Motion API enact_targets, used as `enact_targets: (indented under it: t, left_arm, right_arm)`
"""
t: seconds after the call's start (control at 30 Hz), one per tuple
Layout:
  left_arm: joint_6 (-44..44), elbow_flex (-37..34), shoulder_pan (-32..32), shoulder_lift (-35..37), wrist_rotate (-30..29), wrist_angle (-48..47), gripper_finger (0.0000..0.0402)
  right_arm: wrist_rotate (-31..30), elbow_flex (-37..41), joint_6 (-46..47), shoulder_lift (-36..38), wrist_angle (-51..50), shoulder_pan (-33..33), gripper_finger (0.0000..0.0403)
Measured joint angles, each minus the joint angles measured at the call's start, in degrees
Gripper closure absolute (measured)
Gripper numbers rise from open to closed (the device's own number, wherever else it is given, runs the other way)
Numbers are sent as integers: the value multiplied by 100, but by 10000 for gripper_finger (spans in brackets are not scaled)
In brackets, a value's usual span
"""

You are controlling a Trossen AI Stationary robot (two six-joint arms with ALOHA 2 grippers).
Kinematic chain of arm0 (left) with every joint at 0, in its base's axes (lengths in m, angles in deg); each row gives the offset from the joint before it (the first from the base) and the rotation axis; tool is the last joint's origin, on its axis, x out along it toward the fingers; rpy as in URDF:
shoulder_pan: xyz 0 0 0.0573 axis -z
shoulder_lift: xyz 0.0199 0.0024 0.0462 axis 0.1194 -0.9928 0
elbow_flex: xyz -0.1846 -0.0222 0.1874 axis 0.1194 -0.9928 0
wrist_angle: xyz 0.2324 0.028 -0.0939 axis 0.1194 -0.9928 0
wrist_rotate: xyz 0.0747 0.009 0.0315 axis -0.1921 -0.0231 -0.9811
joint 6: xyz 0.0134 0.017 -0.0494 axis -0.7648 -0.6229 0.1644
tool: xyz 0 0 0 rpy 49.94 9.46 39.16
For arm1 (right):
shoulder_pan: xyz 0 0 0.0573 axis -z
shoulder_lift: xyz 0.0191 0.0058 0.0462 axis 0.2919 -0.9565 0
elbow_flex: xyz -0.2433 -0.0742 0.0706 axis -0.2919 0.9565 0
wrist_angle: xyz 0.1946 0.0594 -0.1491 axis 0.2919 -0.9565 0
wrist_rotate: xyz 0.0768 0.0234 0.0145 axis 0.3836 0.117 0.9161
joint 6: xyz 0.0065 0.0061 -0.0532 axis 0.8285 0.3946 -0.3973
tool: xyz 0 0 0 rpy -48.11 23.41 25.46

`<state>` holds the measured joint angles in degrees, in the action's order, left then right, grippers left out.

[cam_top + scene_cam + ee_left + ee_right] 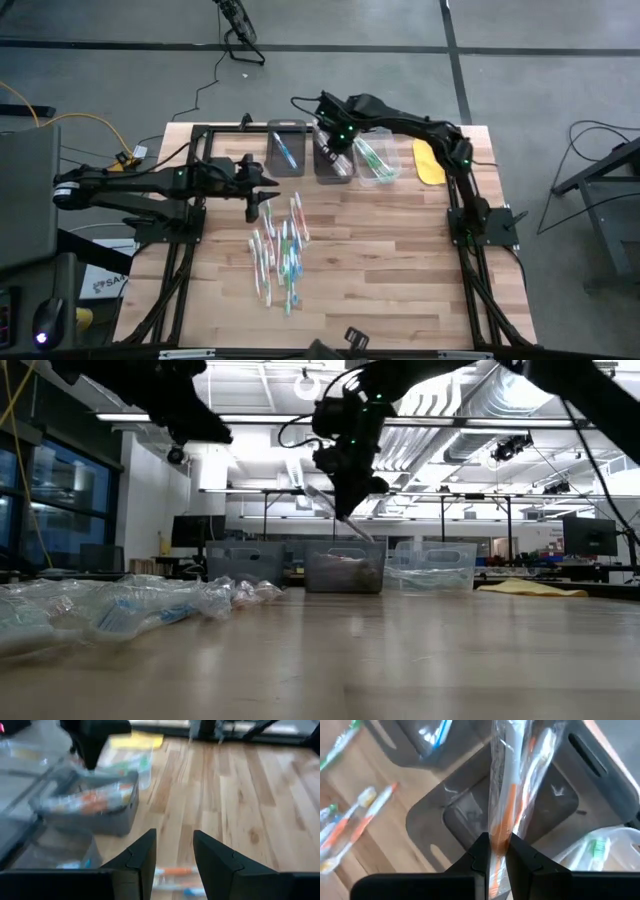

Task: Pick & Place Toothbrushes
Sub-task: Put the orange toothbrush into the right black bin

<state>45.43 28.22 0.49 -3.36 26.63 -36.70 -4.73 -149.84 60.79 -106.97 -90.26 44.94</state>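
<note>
Several wrapped toothbrushes (280, 250) lie in a loose pile mid-table. Three bins stand in a row at the far edge: the left one (285, 148) holds a blue toothbrush, the middle grey one (333, 165) holds orange ones, and the clear right one (378, 160) holds green ones. My right gripper (337, 140) hovers over the middle bin (470, 815), shut on an orange-and-white toothbrush (507, 785) in a clear wrapper. My left gripper (174, 855) stands open above the pile's far end, with an orange toothbrush (175, 870) on the table below its fingers. My right gripper pinches the wrapped toothbrush between its two fingers at the orange part of the handle (496, 832). The fingers come from above, pointing steeply down. The toothbrush (345, 520) sticks out below the fingertips at a slant, lifted clear above the middle bin (345, 572).
A yellow flat object (428, 163) lies to the right of the bins. Bare wood lies on the table's right half and near the front edge. The dark arm frames (170, 240) run along both table sides.
</note>
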Motion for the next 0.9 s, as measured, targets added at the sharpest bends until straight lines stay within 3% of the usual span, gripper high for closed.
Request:
enact_targets:
  t: [0.17, 0.9]
  left_arm:
    - [84, 2, 0, 104, -36, -377, 278]
    - [34, -2, 2, 156, -52, -688, 278]
  right_arm:
    - [50, -361, 122, -483, -235, 25, 369]
    - [834, -373, 447, -1000, -37, 369, 367]
